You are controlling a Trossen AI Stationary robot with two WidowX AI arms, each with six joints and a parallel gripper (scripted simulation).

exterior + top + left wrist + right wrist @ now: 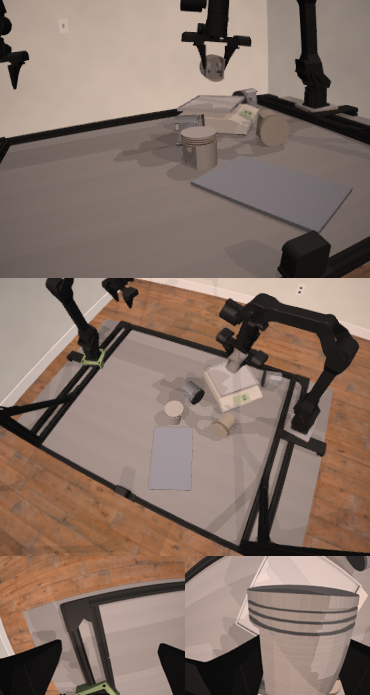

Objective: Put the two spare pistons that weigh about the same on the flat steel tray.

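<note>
A: Above the scale [234, 383] [220, 114], what does the right gripper [242, 349] [215, 62] [299, 638] show?
B: Its fingers clamp a grey piston [236, 361] [213, 68] [304, 636], clear of the bench.
A: And the left gripper [122, 299] [112, 647]?
B: Fingers wide apart, empty. The steel tray [171, 458] [275, 190] lies flat, bearing no piston.

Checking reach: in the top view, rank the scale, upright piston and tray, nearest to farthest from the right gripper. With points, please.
1. Scale [240, 401] [226, 125] [290, 571], beneath the right gripper [238, 357] [215, 67] [299, 638].
2. Upright piston [174, 410] [200, 151], toward the left arm.
3. Tray [171, 459] [275, 191], beyond that piston.
</note>
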